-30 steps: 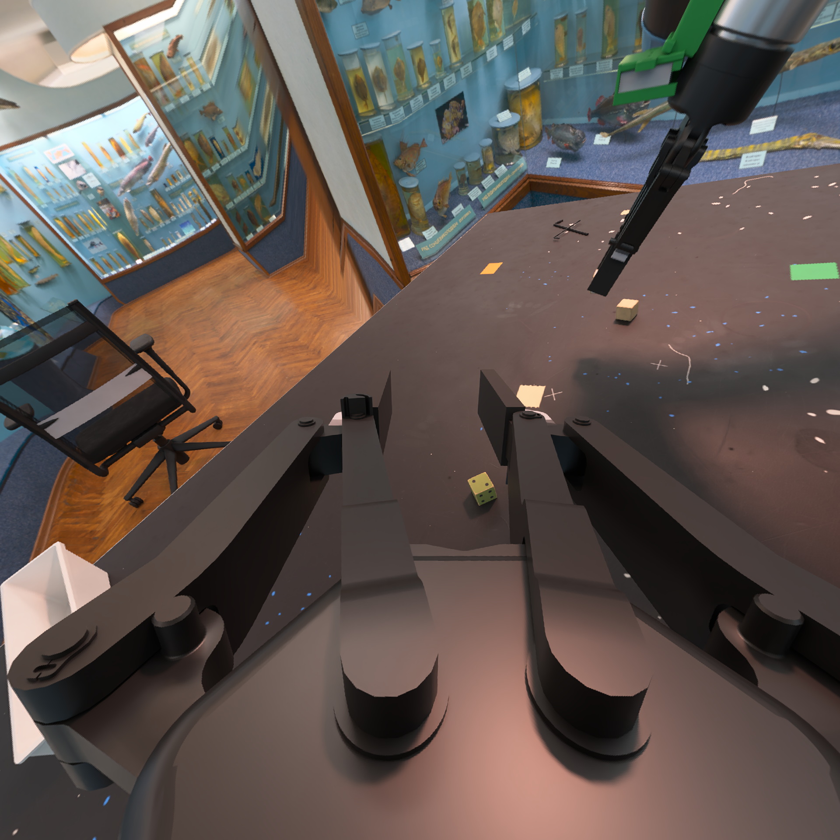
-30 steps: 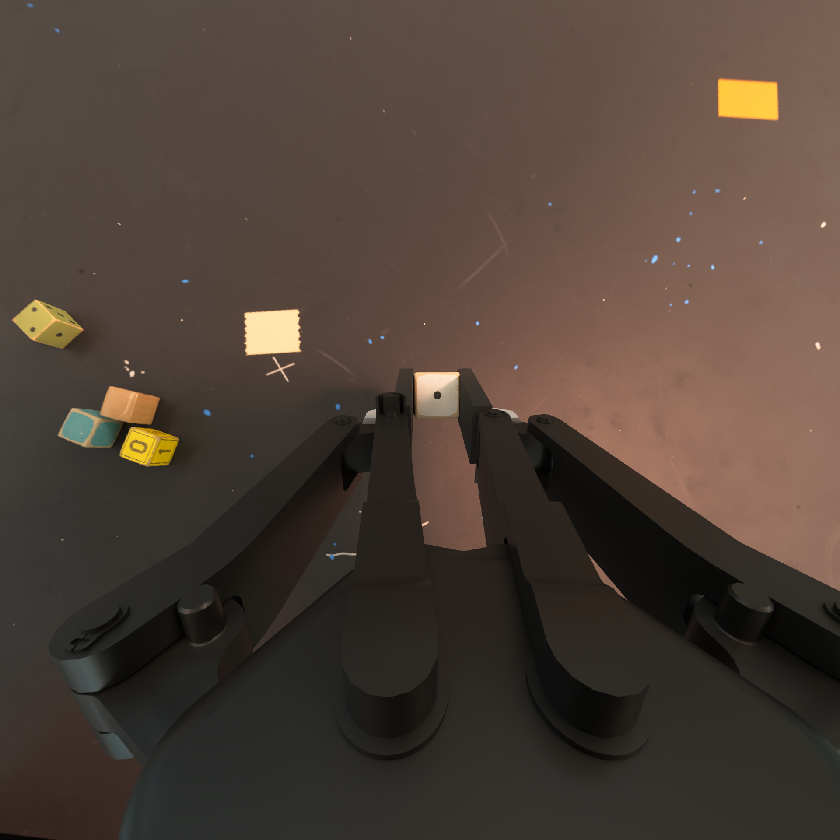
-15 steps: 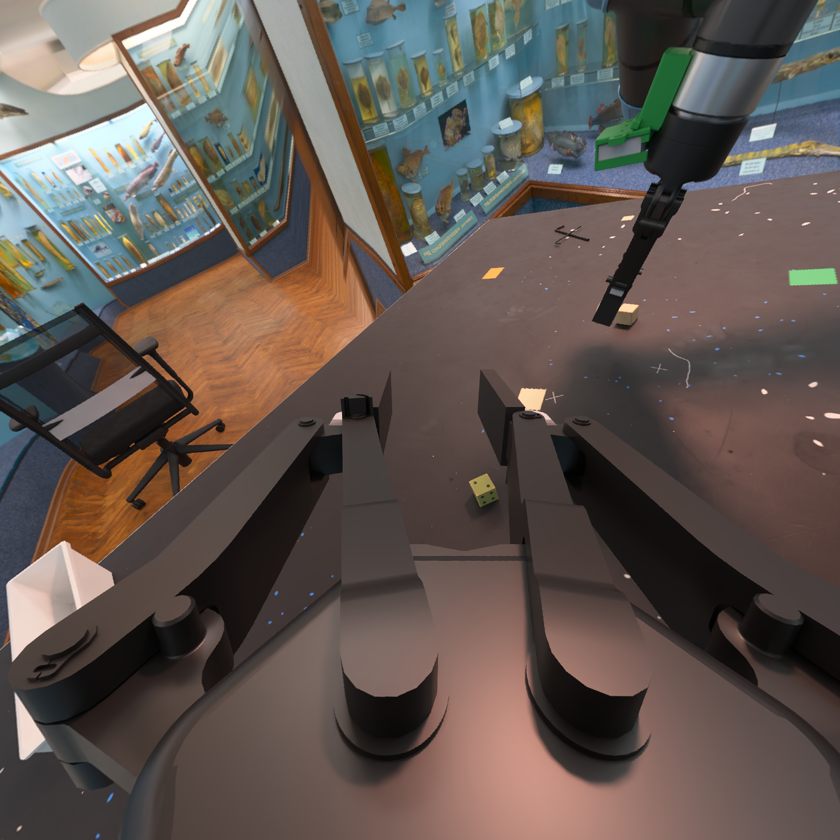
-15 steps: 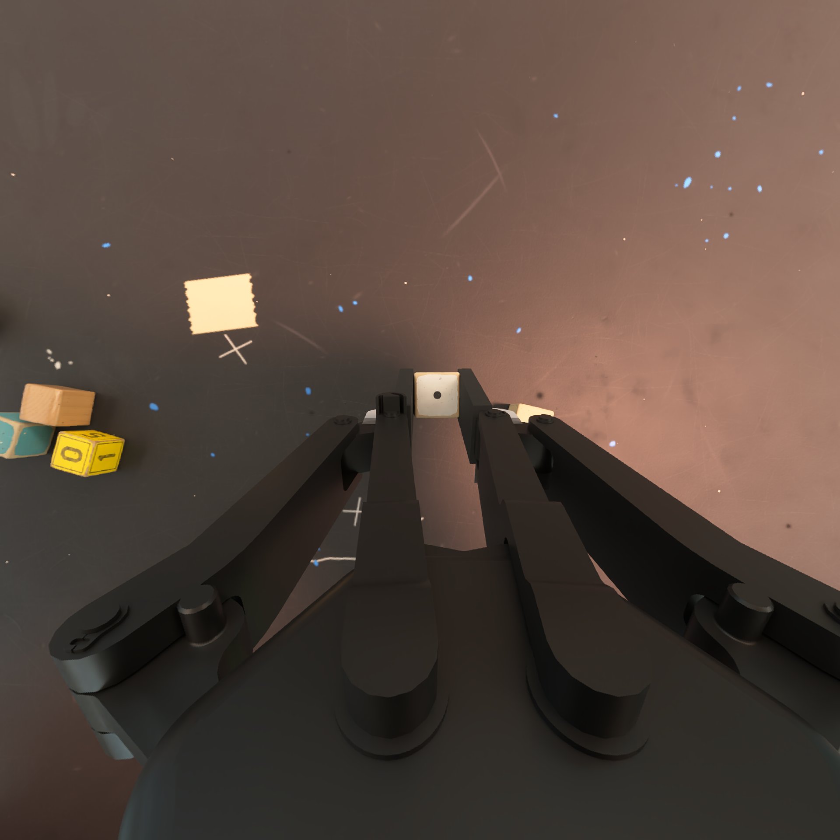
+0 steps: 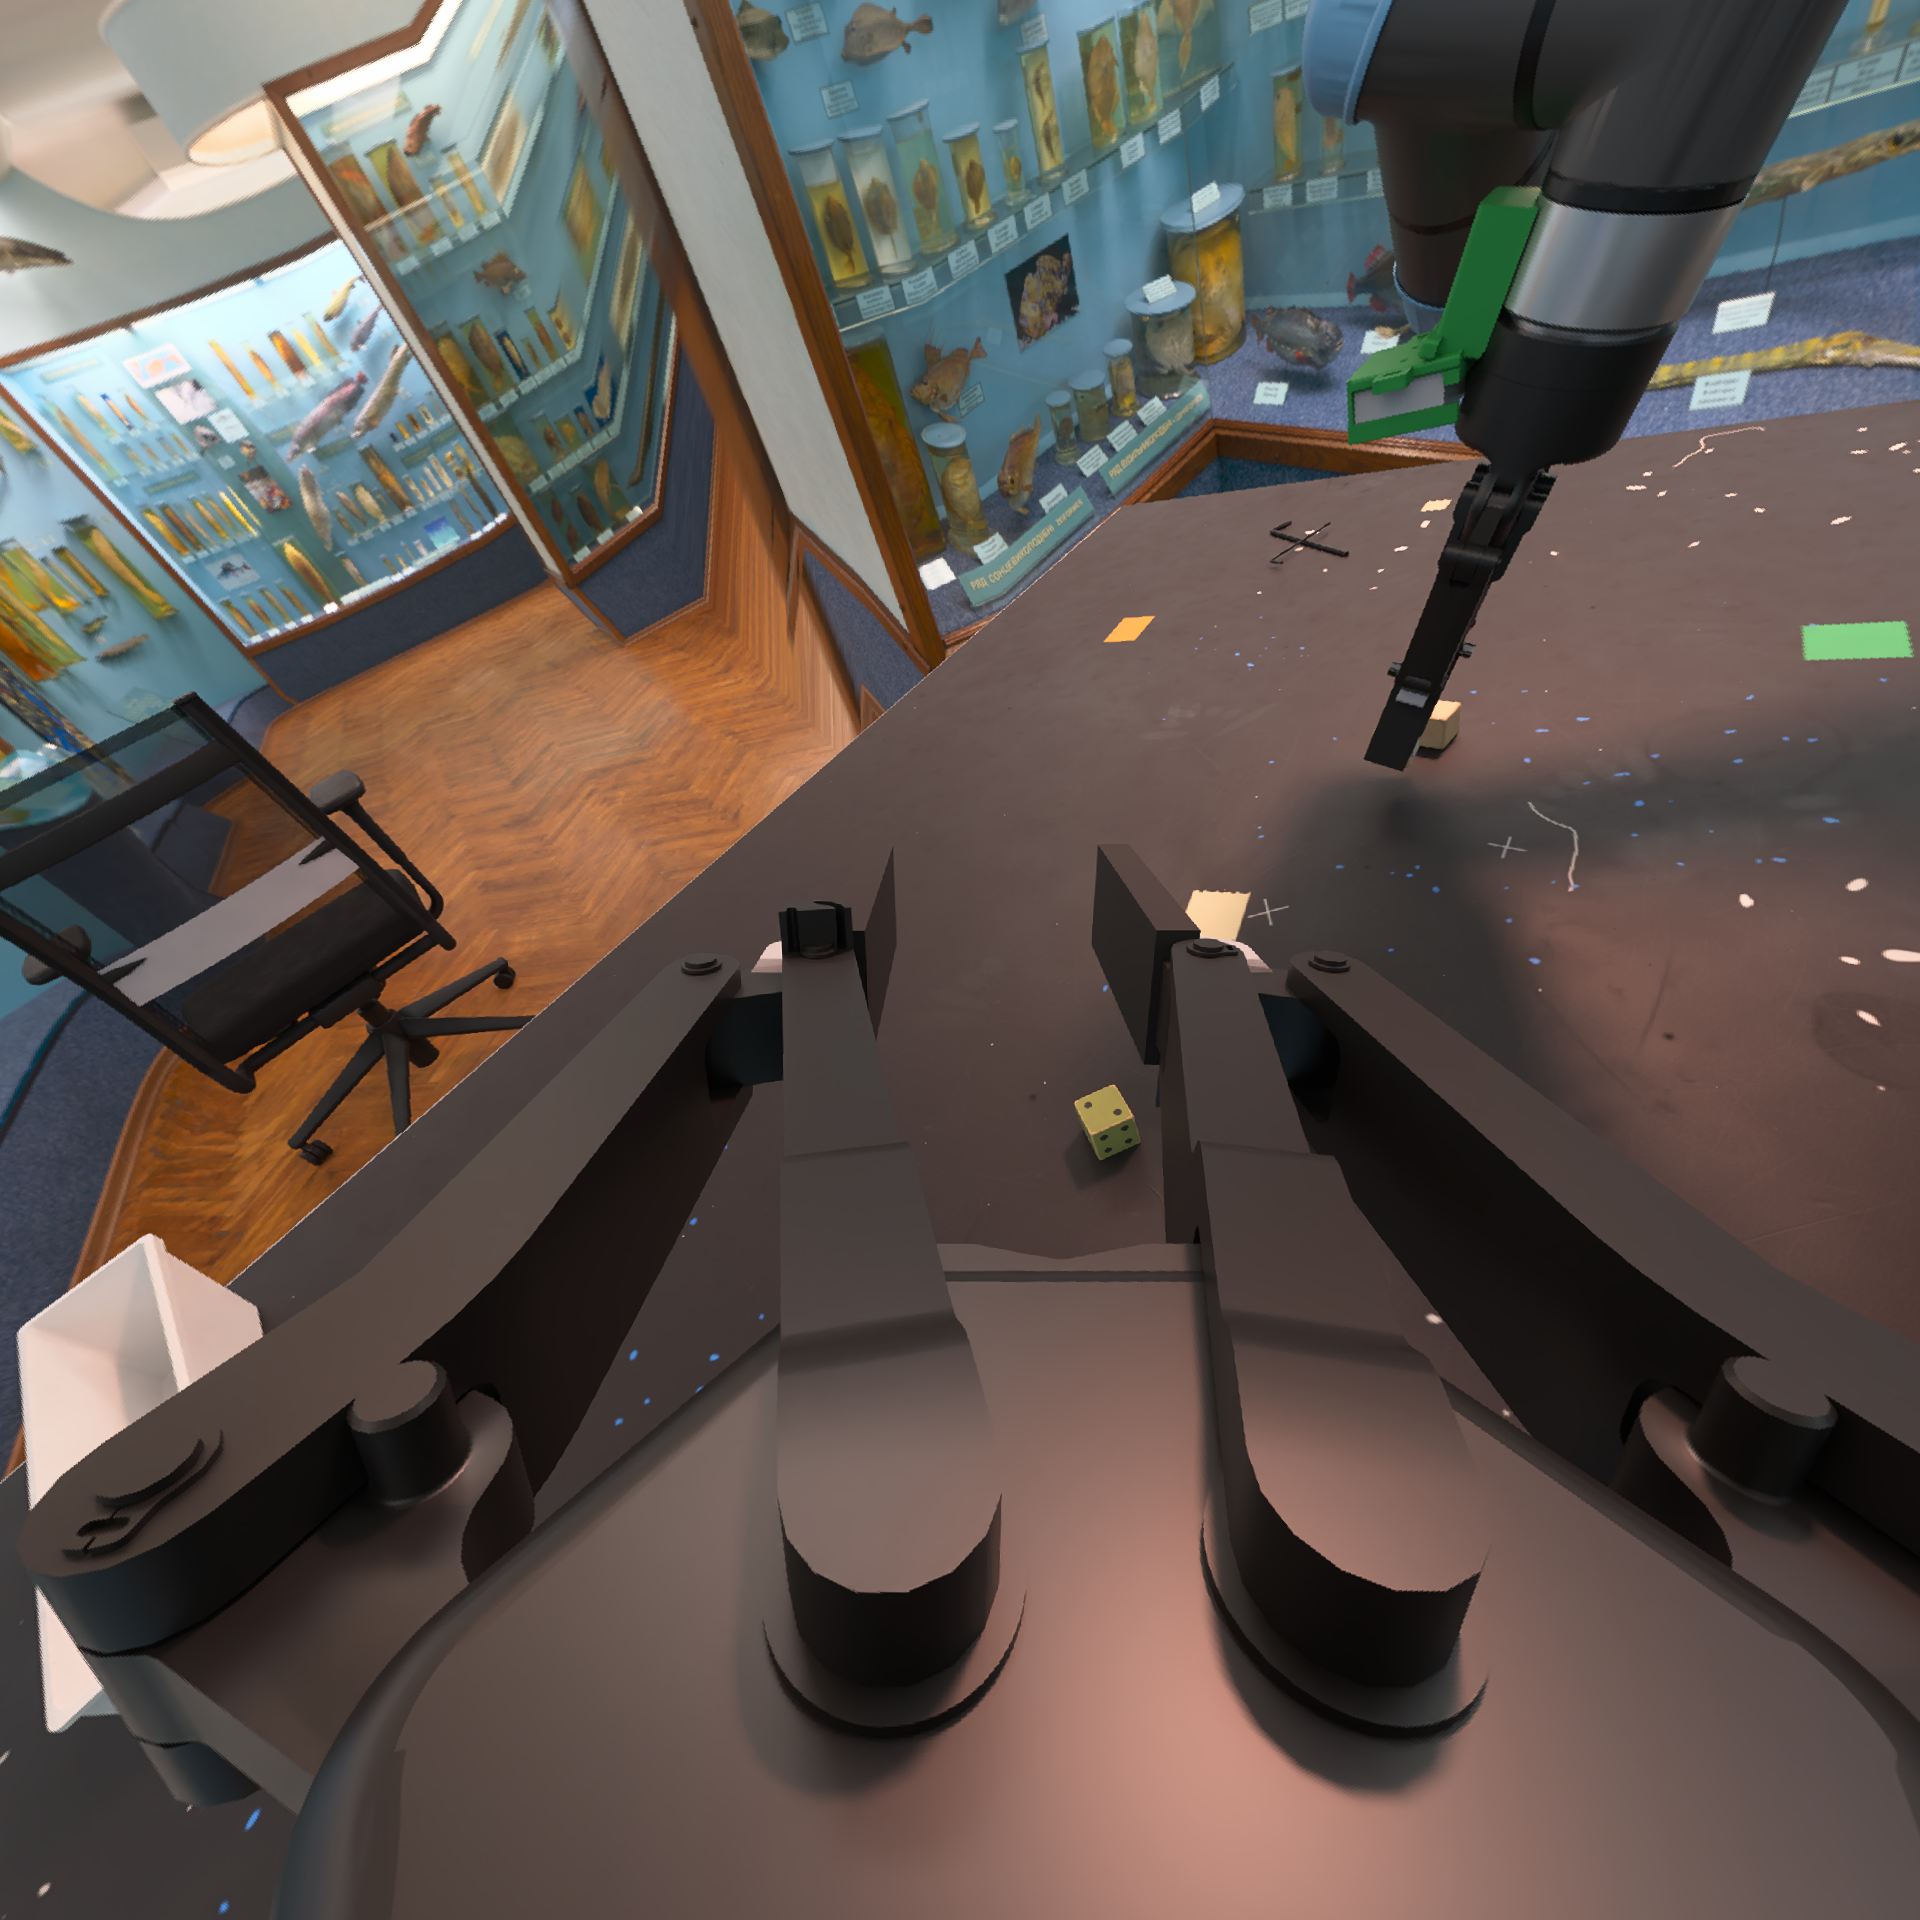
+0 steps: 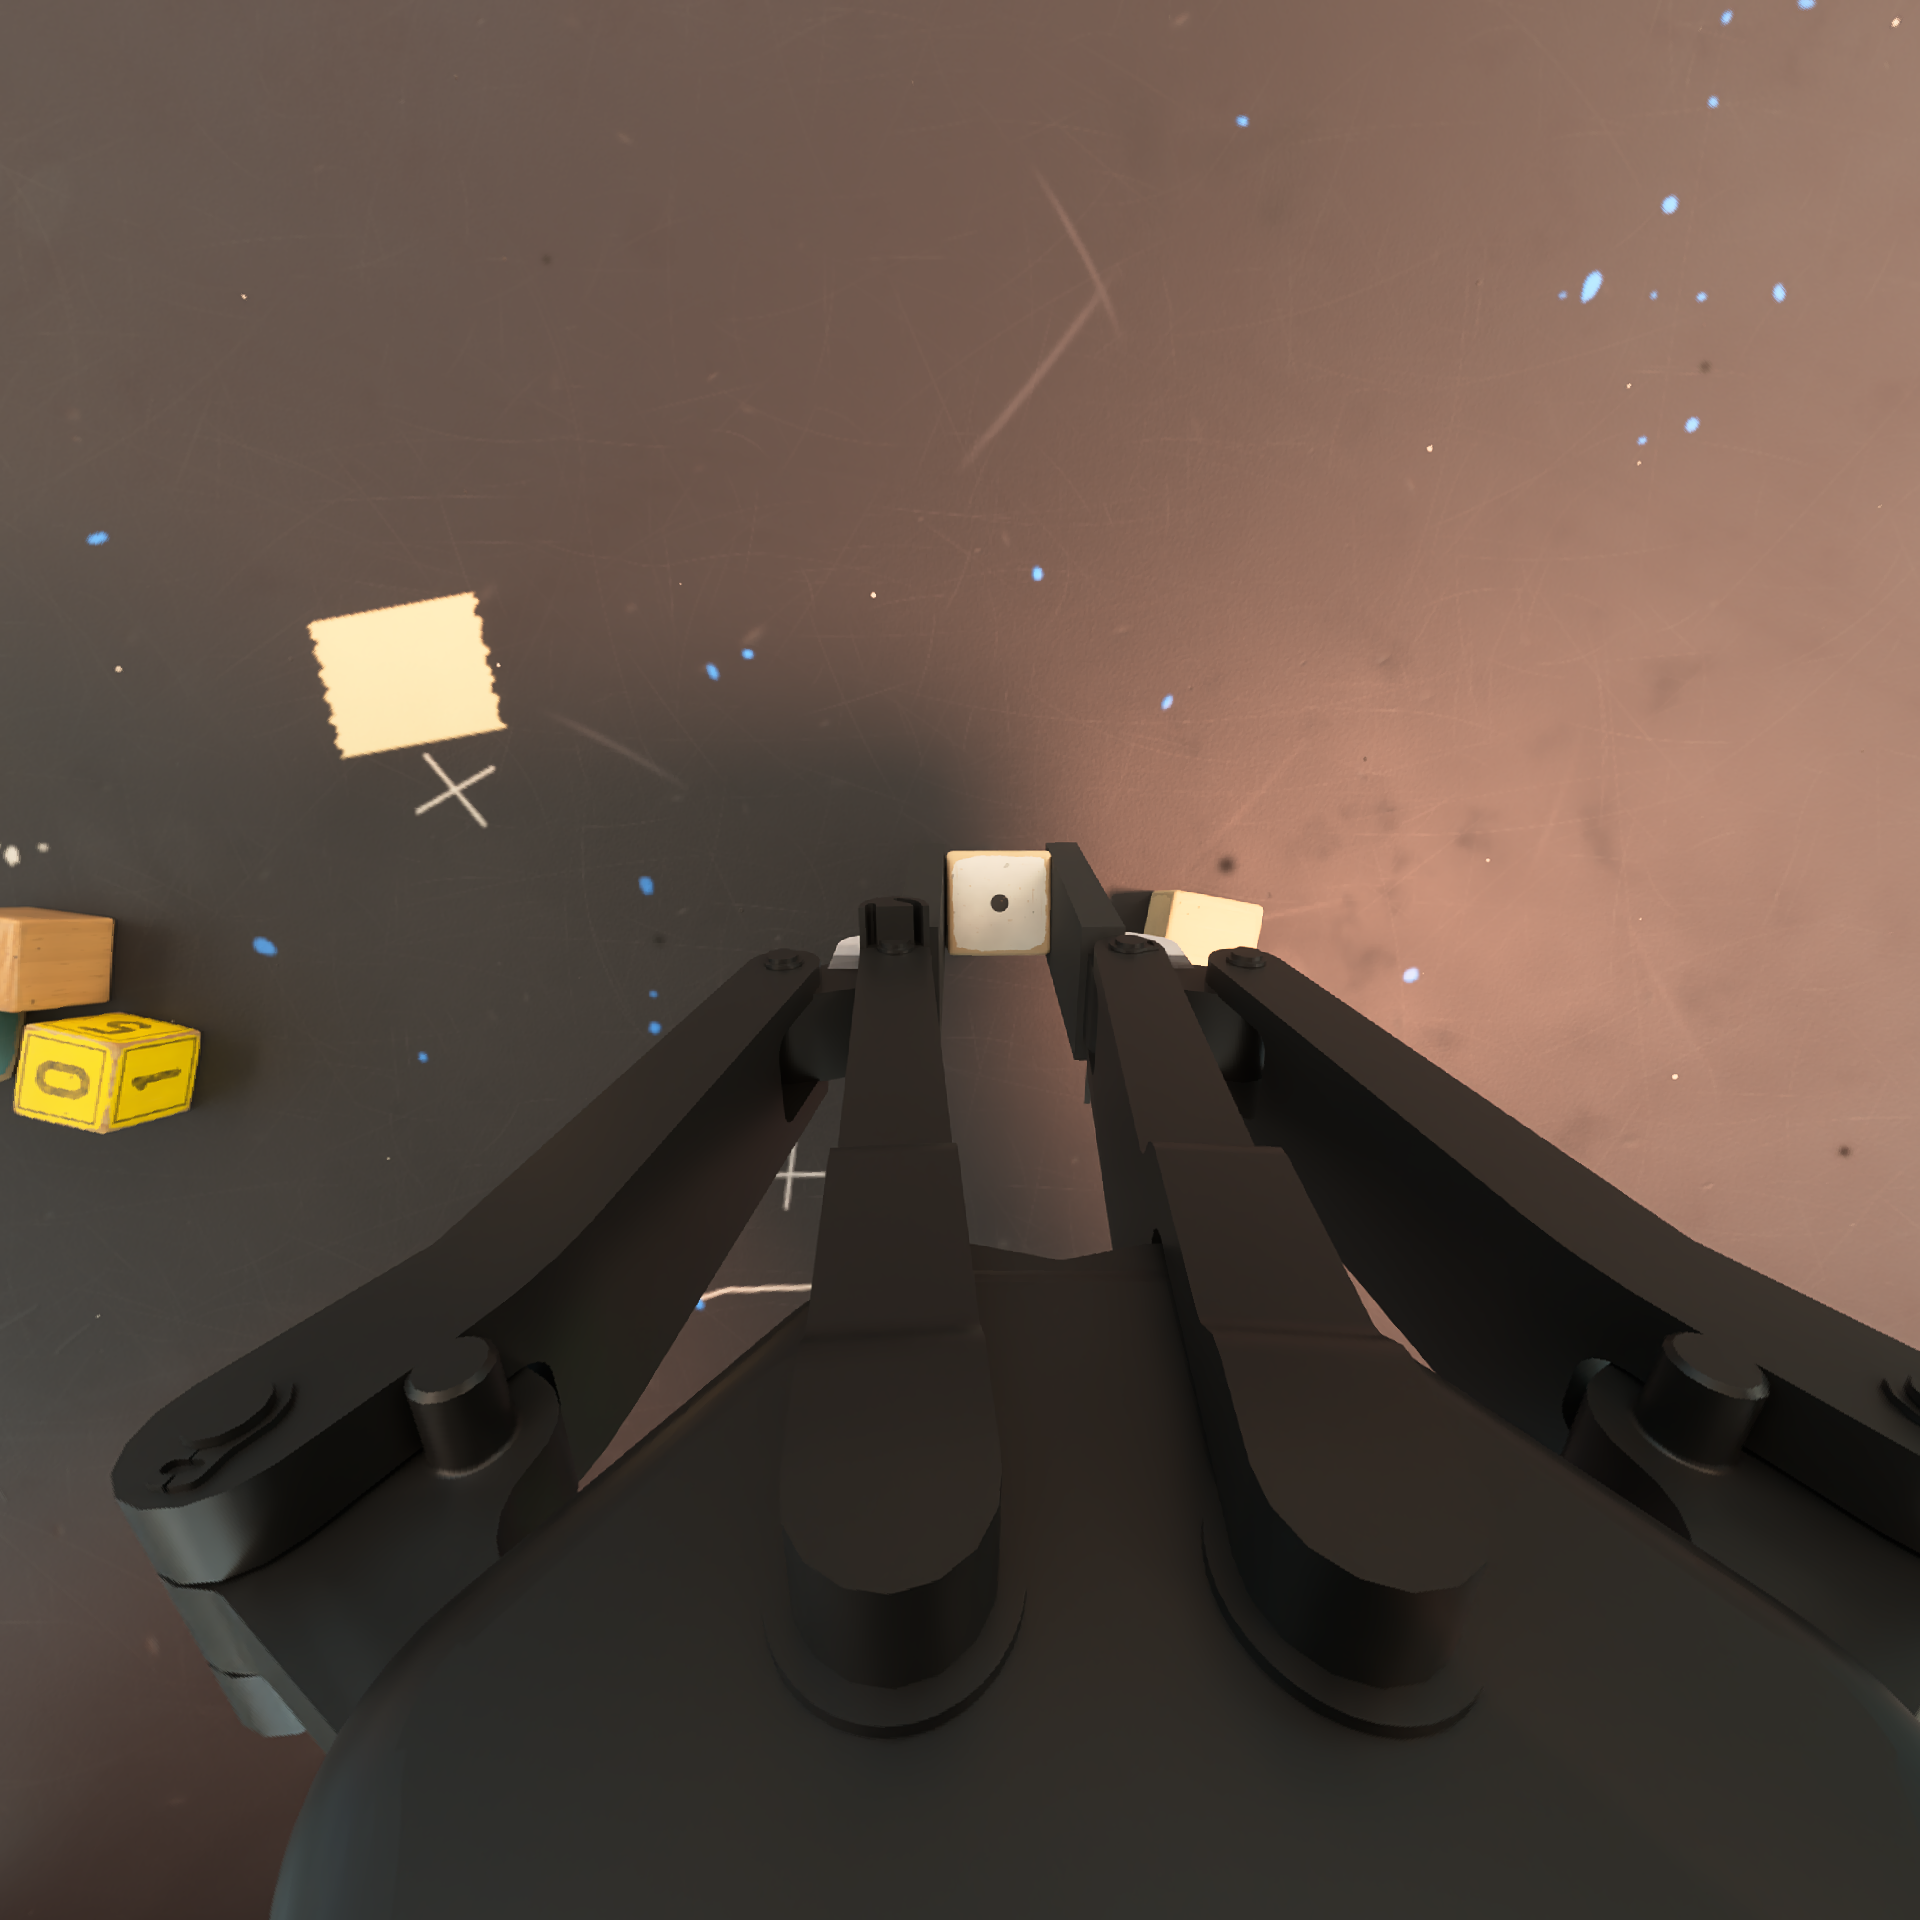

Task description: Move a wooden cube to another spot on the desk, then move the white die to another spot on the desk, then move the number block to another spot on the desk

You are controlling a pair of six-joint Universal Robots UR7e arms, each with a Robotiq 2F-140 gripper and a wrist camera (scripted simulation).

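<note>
My right gripper (image 6: 997, 914) is shut on the white die (image 6: 997, 902), whose one-dot face shows, and holds it low over the dark desk (image 6: 1351, 520). A pale wooden cube (image 6: 1205, 923) lies just right of its fingers. A brown wooden cube (image 6: 52, 958) and the yellow number block (image 6: 104, 1072) lie at the far left. In the left wrist view the right gripper (image 5: 1397, 727) hangs beside the pale cube (image 5: 1444, 724). My left gripper (image 5: 995, 914) is open and empty above a yellow-green die (image 5: 1108, 1122).
A cream tape patch (image 6: 405, 673) with a chalk cross lies left of the white die. An orange patch (image 5: 1128, 629) and a green patch (image 5: 1855, 641) mark the far desk. A white bin (image 5: 104, 1371) stands at the desk's left edge, with an office chair (image 5: 260, 935) beyond it.
My right gripper has come down towards the desk with the white die, and the pale wooden cube has come into view beside its fingers. The left gripper has not moved.
</note>
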